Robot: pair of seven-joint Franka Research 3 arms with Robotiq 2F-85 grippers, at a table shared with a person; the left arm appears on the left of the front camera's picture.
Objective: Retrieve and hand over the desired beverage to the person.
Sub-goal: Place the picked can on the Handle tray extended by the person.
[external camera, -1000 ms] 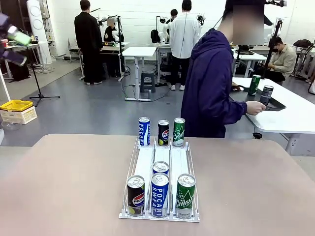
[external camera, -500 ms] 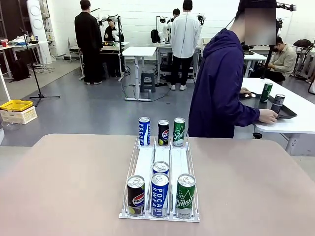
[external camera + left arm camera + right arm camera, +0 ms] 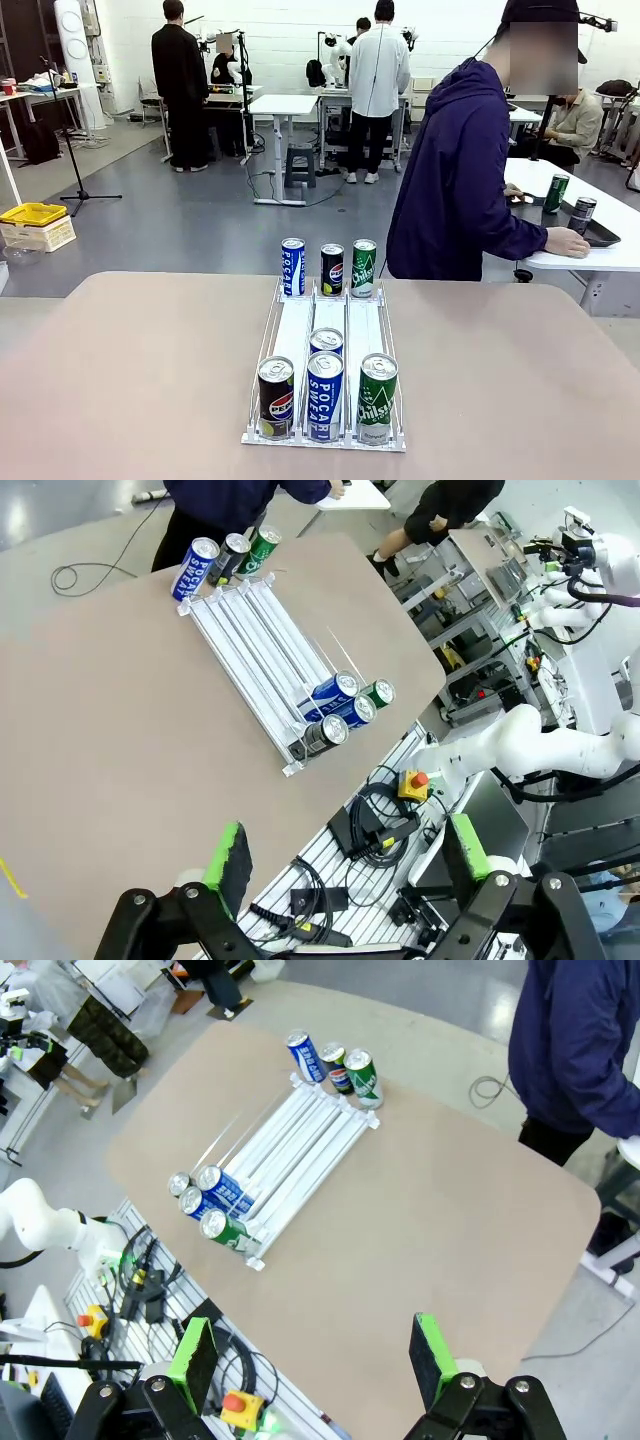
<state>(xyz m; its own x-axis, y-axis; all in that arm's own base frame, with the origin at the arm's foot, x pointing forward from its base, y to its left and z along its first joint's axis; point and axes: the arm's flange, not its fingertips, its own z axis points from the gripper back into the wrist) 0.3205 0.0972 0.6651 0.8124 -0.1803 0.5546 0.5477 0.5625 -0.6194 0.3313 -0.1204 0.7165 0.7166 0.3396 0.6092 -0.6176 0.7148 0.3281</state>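
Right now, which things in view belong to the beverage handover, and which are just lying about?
Job:
- rack on the near table
- seven cans in it, e.g. green Chilsung can
- the person in the navy hooded jacket

Lying about:
- two cans on the white side table
- yellow bin on the floor

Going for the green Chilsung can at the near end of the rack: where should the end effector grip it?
Grip the green Chilsung can around its upper body, coming from above. It stands upright in the rack with a Pocari can close beside it, so its exposed top looks easiest to reach.
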